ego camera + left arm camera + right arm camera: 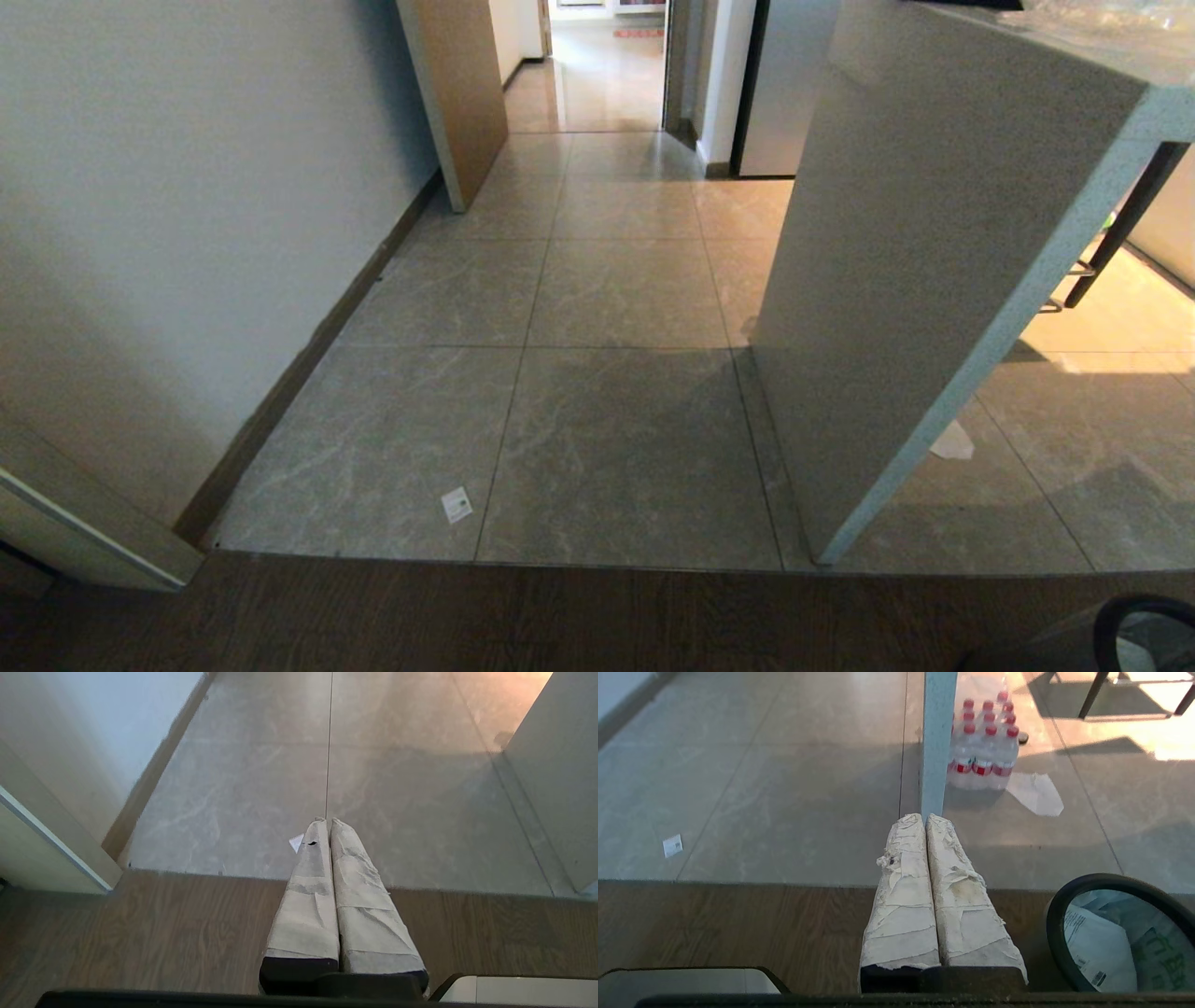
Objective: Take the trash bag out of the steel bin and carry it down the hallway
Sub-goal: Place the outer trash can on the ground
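Observation:
The steel bin (1054,914) stands on the dark wood floor just beside my right gripper (924,817); its black rim ring and part of its outer side show. The trash bag (1106,942) sits inside it, pale plastic with green-and-white printed packaging on top. In the head view the bin's rim (1105,623) peeks in at the bottom right corner. My right gripper is shut, its taped fingers pressed together and holding nothing. My left gripper (327,821) is shut too, hanging empty over the edge between wood and tile. The hallway (607,280) of glossy grey tiles runs ahead to an open doorway.
A tall pale partition (915,280) stands on the right of the tiled floor, a white wall (187,233) on the left. A pack of red-capped water bottles (983,746) and a flat white scrap (1036,794) lie behind the partition. A small label (456,505) lies on the tiles.

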